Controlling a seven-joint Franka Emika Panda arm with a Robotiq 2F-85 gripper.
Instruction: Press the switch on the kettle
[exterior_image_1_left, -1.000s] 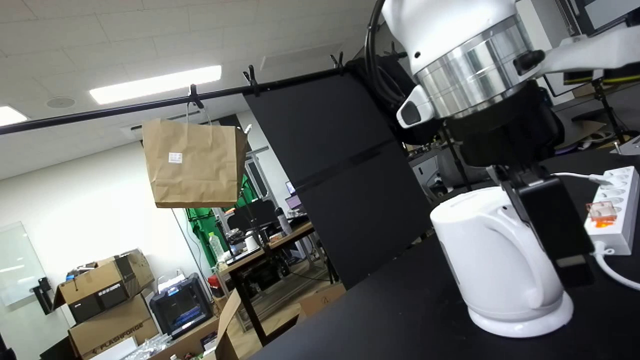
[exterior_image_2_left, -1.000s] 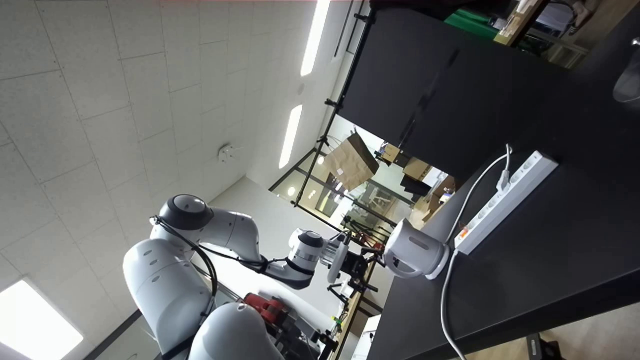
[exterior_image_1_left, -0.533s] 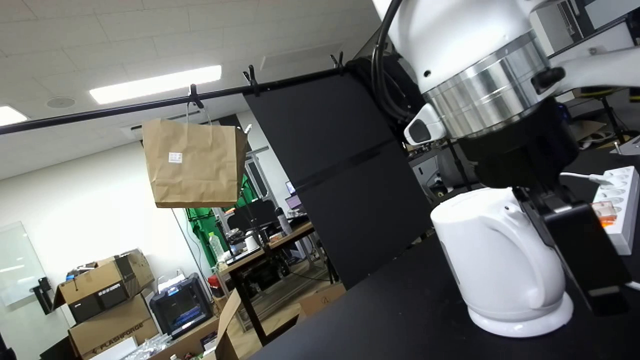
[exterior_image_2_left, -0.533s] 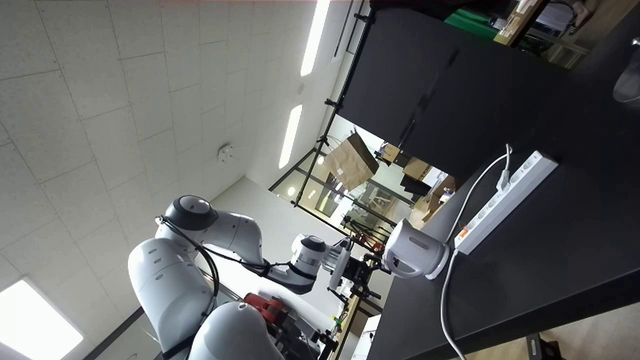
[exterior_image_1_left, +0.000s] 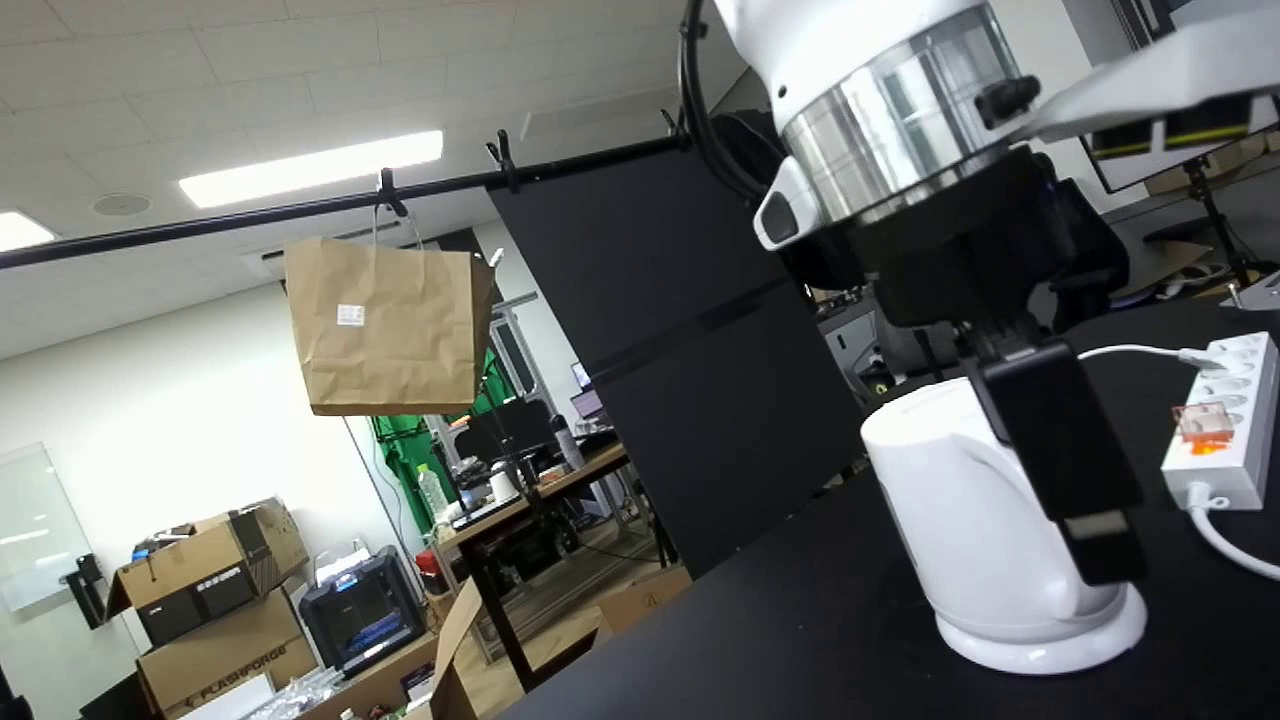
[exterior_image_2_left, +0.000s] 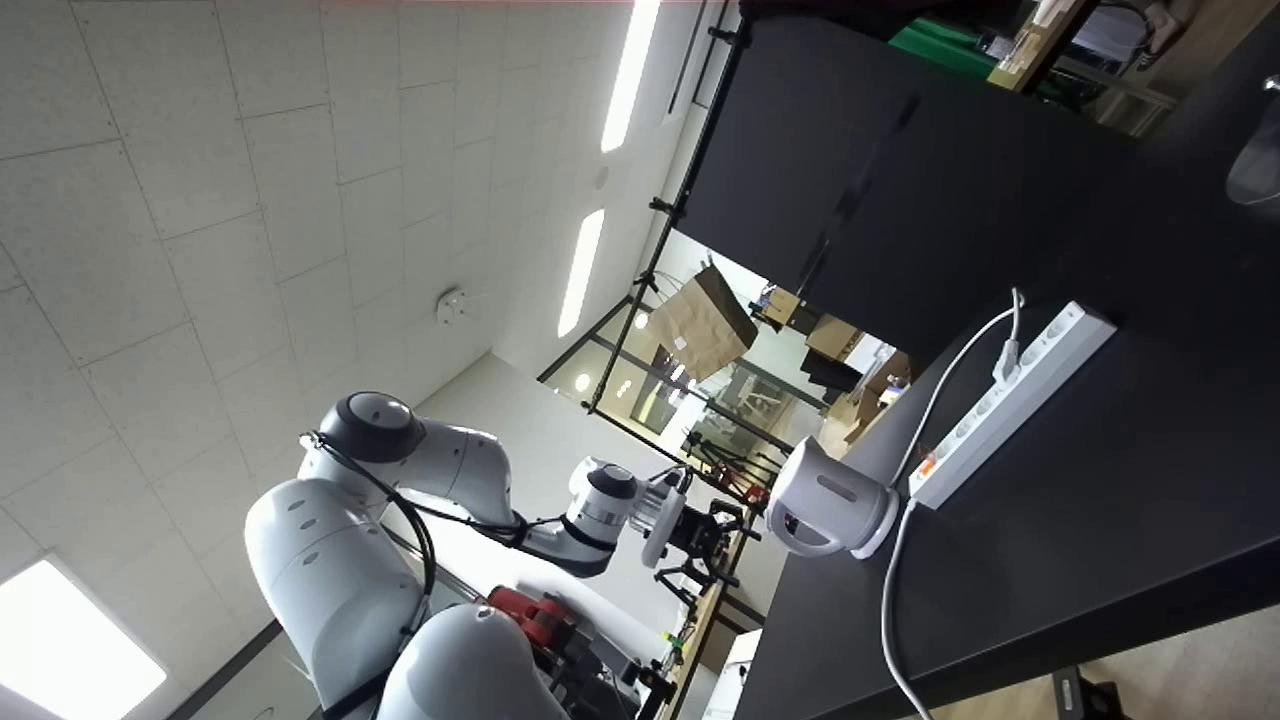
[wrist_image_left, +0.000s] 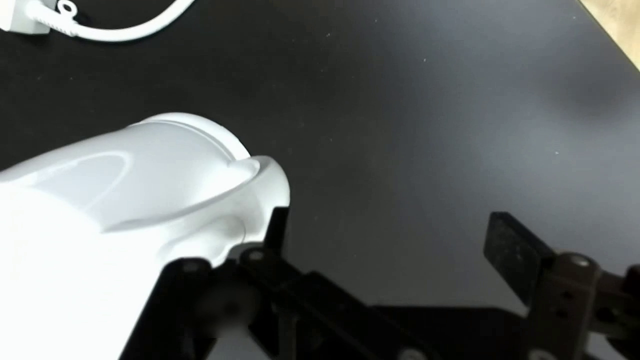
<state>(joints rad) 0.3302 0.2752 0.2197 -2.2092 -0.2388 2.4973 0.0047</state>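
The black two-fingered gripper (wrist_image_left: 387, 217), spread wide and empty, hangs by the rounded white plastic kettle (exterior_image_1_left: 962, 520), presumably to push its switch rather than grasp.

ARM (exterior_image_2_left: 460, 468): bent, spans from lower left toward frame centre in an exterior view | WRIST (exterior_image_1_left: 900, 115): tilted, upper right in an exterior view | GRIPPER (wrist_image_left: 392, 230): fingers (wrist_image_left: 515, 252) spread wide, lower half of wrist view
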